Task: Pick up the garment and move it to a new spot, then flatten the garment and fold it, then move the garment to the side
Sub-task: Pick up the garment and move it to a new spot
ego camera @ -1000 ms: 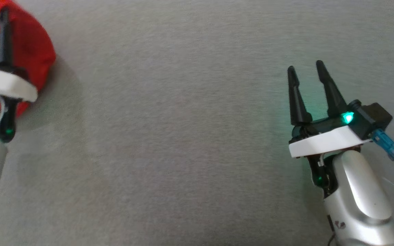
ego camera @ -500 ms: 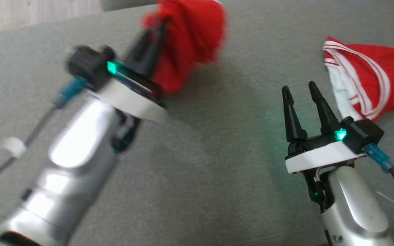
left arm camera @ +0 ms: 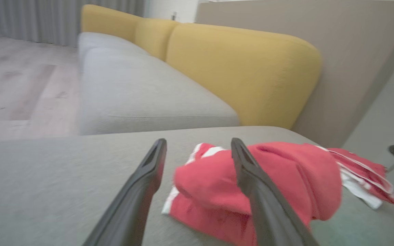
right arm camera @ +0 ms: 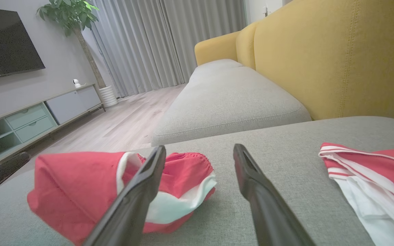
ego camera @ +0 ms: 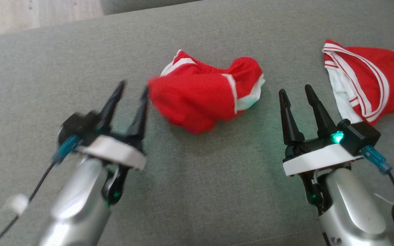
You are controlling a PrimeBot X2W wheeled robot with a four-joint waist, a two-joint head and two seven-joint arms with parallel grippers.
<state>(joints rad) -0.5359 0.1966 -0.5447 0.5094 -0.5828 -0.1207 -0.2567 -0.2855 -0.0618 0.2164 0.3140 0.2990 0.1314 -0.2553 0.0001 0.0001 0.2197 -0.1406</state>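
Grey cushion point(ego camera: 197, 205) bears crumpled garment point(ego camera: 200, 99), jersey point(ego camera: 364, 78) nearby

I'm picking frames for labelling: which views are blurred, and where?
Head view: the left gripper and the near edge of the crumpled garment are motion-blurred; the right gripper is sharp, its green light tinting the grey cushion. Left wrist view: garment soft. Right wrist view: crisp.

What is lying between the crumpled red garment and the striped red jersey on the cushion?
Bare grey cushion, with the right gripper pointing into the gap; the head view shows it.
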